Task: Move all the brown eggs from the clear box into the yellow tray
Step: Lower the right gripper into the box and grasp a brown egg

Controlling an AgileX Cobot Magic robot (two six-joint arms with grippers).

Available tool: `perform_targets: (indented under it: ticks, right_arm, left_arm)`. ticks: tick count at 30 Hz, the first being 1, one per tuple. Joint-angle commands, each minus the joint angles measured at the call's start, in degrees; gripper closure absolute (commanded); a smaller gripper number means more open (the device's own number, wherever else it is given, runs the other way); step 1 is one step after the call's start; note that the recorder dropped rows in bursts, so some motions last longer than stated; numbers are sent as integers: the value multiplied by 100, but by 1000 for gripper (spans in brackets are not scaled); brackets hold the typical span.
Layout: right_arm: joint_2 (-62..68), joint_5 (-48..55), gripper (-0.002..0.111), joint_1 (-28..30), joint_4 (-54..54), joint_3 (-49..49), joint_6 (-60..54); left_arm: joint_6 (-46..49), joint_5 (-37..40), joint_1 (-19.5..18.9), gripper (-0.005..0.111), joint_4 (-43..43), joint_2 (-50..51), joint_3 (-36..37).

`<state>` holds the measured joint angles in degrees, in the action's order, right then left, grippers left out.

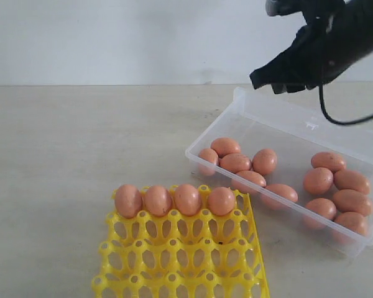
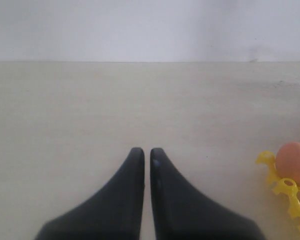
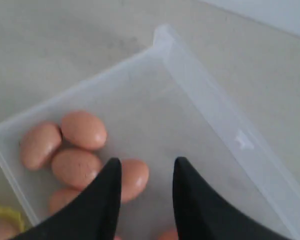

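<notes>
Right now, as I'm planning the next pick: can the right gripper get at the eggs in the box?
Probably yes: the right gripper hangs over the open box, jaws apart, with nothing between it and the eggs.

The yellow tray point(image 1: 239, 214) runs off the lower edge, and the clear box point(image 1: 280, 112) is cropped at right.

Count: 16 eggs point(image 1: 187, 198) in all. 4 sit in the 1 tray point(image 1: 104, 248). 12 lie in the 1 box point(image 1: 292, 146), in two groups of 6.
</notes>
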<state>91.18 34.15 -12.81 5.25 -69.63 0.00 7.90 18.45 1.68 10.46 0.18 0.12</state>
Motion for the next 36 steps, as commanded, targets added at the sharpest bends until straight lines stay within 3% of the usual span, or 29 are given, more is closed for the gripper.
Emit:
perform_targets:
  ticks: [1,8,17,19,22,30,36]
  right_arm:
    - [1230,3317,80,30,-185,-1705,-322]
    - [2240,3086,80,30,-1028,-1778,-176]
    - [2283,1863,80,30,-842,-1778,436]
    - [2359,1600,74,30,-842,-1778,460]
    - [2530,1316,43,30,-842,-1778,870]
    - [2539,1931,42,30,-341,-1765,2027]
    - [2539,1798,42,30,-919,-1765,2184]
  left_arm:
    - [-39,-65,25,103,45,-18,-12]
    - [-39,-65,25,103,45,-18,-12]
    - [-39,-65,25,103,45,-18,-12]
    - [-39,-65,25,103,45,-18,-12]
    - [-39,-65,25,103,45,-18,-12]
    - [-39,-65,25,103,45,-18,-12]
    - [-39,-65,25,103,45,-18,-12]
